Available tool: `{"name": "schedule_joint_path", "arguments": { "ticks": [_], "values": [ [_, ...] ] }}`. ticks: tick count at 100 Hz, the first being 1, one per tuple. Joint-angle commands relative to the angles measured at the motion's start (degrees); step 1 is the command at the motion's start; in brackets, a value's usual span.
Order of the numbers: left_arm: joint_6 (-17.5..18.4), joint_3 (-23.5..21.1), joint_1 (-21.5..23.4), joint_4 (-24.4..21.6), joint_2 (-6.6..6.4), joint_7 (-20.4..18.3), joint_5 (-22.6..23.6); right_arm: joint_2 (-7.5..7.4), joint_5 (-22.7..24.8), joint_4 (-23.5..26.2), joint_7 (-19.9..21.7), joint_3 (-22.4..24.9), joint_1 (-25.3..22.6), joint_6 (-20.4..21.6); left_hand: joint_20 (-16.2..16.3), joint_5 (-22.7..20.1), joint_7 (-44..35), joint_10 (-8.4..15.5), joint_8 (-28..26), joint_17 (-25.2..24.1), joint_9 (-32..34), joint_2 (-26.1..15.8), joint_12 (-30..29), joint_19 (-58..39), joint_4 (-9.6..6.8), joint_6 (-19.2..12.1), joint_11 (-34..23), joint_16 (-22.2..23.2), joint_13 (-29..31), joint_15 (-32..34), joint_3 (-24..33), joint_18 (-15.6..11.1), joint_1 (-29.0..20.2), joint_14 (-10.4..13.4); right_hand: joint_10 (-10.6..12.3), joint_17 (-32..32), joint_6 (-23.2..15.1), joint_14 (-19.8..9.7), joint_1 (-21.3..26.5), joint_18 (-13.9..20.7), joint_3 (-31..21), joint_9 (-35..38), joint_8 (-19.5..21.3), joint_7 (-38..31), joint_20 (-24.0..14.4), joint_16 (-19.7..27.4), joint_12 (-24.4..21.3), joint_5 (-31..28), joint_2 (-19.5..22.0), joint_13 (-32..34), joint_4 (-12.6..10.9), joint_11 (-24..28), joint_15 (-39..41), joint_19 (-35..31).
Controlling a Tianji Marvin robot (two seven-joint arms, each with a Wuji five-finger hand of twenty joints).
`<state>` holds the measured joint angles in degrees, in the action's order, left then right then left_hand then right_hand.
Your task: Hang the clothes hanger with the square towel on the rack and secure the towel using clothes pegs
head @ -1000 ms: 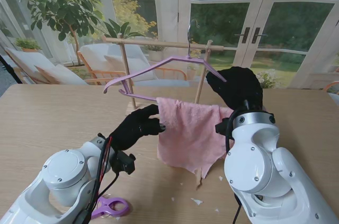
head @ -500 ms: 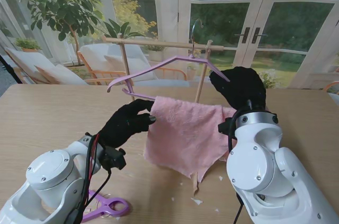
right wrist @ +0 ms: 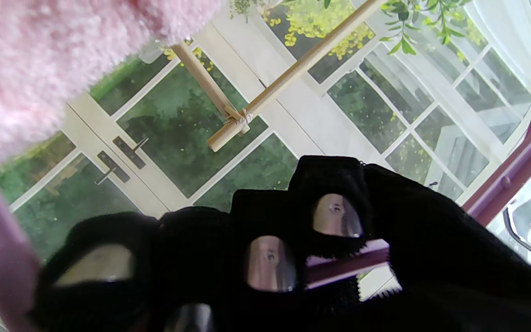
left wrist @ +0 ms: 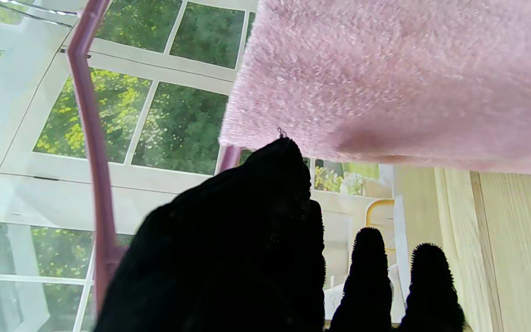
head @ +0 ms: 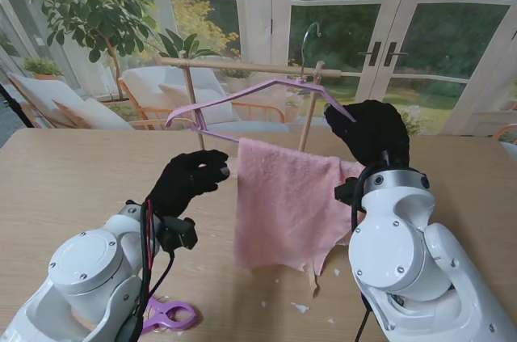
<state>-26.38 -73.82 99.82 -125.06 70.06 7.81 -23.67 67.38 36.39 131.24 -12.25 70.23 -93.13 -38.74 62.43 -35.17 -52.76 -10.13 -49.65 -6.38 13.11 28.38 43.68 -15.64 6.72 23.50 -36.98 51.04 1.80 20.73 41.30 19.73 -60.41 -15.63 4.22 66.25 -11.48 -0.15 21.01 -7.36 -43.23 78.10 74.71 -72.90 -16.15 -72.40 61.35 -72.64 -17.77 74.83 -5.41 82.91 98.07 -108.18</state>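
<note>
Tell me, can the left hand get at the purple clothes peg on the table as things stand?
Probably yes. The left hand holds nothing, fingers loosely curled beside the pink towel. The purple clothes peg lies nearer to me, beside the left arm, nothing on it, though the arm must fold back.

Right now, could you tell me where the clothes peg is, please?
In the stand view the purple peg lies on the table at the near left edge, beside the left arm's base, nearer to me than the towel.
</note>
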Motion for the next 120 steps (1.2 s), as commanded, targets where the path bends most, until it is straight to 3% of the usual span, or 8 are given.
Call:
{"name": "schedule_joint_path", "arguments": {
  "ticks": [1,16,25,32,46,95,106,120],
  "values": [
    [0.2,-0.1,-0.1,-0.2,0.17,-0.7,0.8,1.03,-0.5,2.0,0.1,0.3,-0.5,-1.0,1.4,-1.9,-0.6,0.0,-2.0,0.9,-0.2,2.6,0.9,-0.8,0.91,1.6,-1.7,-0.5,0.7,1.4,2.2,-0.3,-2.2,1.0,-4.3,5.1,2.4,-1.1,0.2,9.2,-0.6,4.7,0.7,-1.8,-60.4,-3.9,0.1,-3.5,4.4,0.1,-2.7,6.3,8.6,-11.8],
    [1.3,0.1,-0.6,1.3,0.45,0.6,1.9,1.41,-2.1,3.4,-0.5,0.5,-0.7,-1.8,1.8,0.0,-0.5,0.5,-3.8,1.0,0.0,1.2,0.2,-0.6,1.52,-4.7,-0.4,-0.6,0.7,2.0,-0.9,-0.1,-1.0,0.4,-4.6,5.1,2.6,-0.8,0.2,8.7,-0.6,4.7,0.7,-1.7,-60.5,-3.8,0.1,-3.5,4.4,0.1,-2.6,6.3,8.7,-11.8],
    [2.3,0.3,-0.9,2.4,0.35,0.3,2.7,1.47,-2.3,3.8,-0.6,0.3,-0.7,-2.0,1.9,0.8,12.8,1.5,12.3,1.3,0.0,1.3,-4.0,-0.7,0.81,-14.8,3.9,-0.9,0.8,2.7,3.0,-0.2,0.9,0.4,-4.6,5.1,2.6,-0.8,0.3,8.7,-0.6,4.7,0.7,-1.7,-60.5,-3.8,0.1,-3.5,4.4,0.1,-2.6,6.3,8.7,-11.8],
    [3.2,0.3,-1.0,3.0,-0.09,-1.2,3.2,1.41,-2.1,3.8,-0.4,0.1,-0.7,-2.0,2.0,2.3,23.3,2.6,23.4,1.0,-1.1,-0.1,-7.4,-0.6,-2.37,-22.0,6.8,-1.4,0.6,1.4,9.6,-1.0,5.6,0.9,-4.5,5.1,2.6,-0.9,0.3,8.7,-0.6,4.7,0.7,-1.8,-60.5,-3.8,0.1,-3.5,4.4,0.1,-2.6,6.3,8.7,-11.8],
    [4.4,0.6,-1.3,3.8,-0.73,-3.7,3.7,1.22,-1.5,3.6,0.1,-0.3,-0.5,-2.0,1.8,9.1,28.0,4.3,30.1,0.6,-2.3,1.9,-10.3,-0.5,-2.32,-28.9,10.3,-1.2,0.2,-0.7,10.5,-2.1,6.1,2.0,-4.5,5.1,2.6,-0.8,0.3,8.7,-0.5,4.7,0.7,-1.7,-60.5,-3.8,0.1,-3.5,4.5,0.1,-2.6,6.3,8.7,-11.8],
    [3.4,3.1,-3.7,4.1,0.16,-1.5,1.0,0.78,-0.4,2.2,1.3,-0.8,-0.2,-1.7,1.5,1.4,16.3,4.0,24.9,0.1,-2.4,2.5,-6.6,-0.4,-1.59,-22.9,7.8,0.4,0.3,-0.7,10.9,-2.1,10.1,2.0,-4.5,5.1,2.6,-1.0,0.2,9.0,-0.6,4.7,0.8,-1.8,-60.5,-3.9,0.1,-3.5,4.3,0.1,-2.7,6.3,8.7,-11.8],
    [2.8,3.6,-4.2,4.1,0.56,-0.3,0.5,0.69,-0.2,2.0,1.6,-0.9,-0.1,-1.6,1.5,-0.2,10.8,4.1,20.7,0.0,-2.5,3.4,-5.2,-0.4,1.99,-21.8,5.9,0.5,0.4,-0.1,6.2,-2.0,6.8,1.7,-4.4,5.1,2.6,-1.0,0.2,9.0,-0.7,4.7,0.8,-1.8,-60.5,-3.9,0.1,-3.5,4.3,0.1,-2.7,6.4,8.6,-11.8],
    [2.1,4.0,-4.6,4.0,1.14,1.5,-1.4,0.46,0.4,1.9,2.1,-0.8,-0.3,-1.3,1.4,-5.5,7.6,4.0,24.6,-0.9,-1.5,-0.9,-5.1,-0.2,1.35,-20.4,4.3,0.6,0.3,-0.3,-4.9,-2.6,1.1,1.7,-4.3,5.1,2.4,-1.1,0.1,9.0,-0.7,4.7,0.8,-1.9,-60.5,-3.9,0.1,-3.5,4.3,0.1,-2.7,6.4,8.6,-11.8]
  ]
}}
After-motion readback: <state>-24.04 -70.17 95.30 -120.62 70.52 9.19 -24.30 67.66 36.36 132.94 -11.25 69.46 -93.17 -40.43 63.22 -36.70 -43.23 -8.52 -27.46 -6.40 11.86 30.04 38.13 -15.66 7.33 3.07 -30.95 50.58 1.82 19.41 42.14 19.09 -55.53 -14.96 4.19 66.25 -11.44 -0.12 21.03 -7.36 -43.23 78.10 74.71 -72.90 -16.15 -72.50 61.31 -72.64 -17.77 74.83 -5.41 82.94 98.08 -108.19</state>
